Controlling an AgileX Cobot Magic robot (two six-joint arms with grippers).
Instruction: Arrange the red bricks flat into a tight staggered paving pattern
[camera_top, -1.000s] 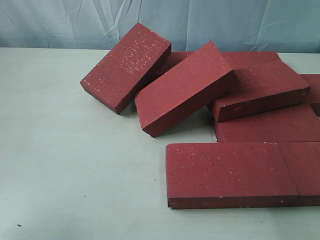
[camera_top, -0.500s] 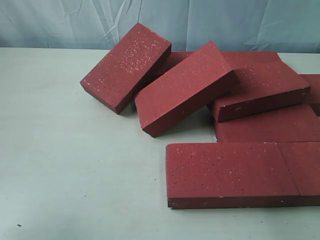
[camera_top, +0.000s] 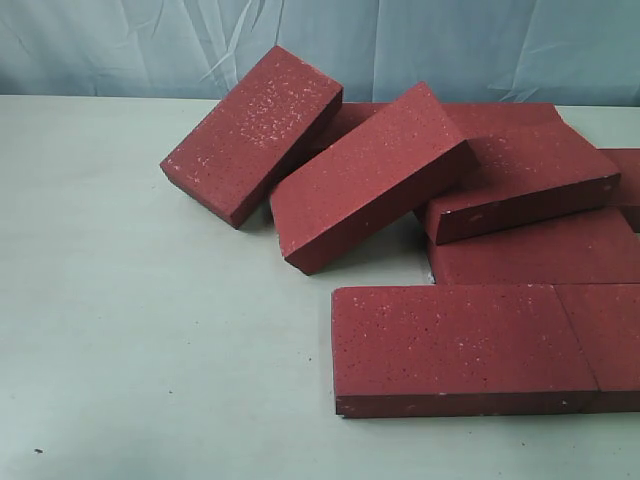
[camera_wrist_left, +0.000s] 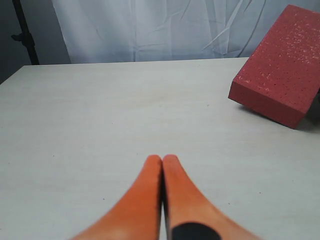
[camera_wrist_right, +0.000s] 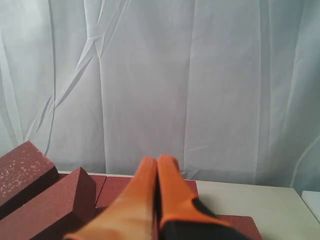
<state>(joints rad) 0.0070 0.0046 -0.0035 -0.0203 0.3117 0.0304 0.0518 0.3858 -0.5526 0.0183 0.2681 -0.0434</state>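
Nearest on the table (camera_top: 150, 330), two of the red bricks (camera_top: 450, 340) lie flat end to end at front right; behind them another lies flat; further back several lean tilted on one another, before a pale curtain (camera_top: 450, 40). The left gripper (camera_wrist_left: 162, 159) is clenched empty over bare table; the right gripper (camera_wrist_right: 157, 162), likewise clenched on nothing, hangs over the leaning bricks.

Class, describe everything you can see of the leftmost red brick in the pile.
The leftmost brick is a dark-red rectangular block, thick, matte and rough, flecked with pale specks. It lies tilted, its lower end on the pale table, its upper end seemingly propped on the bricks behind.
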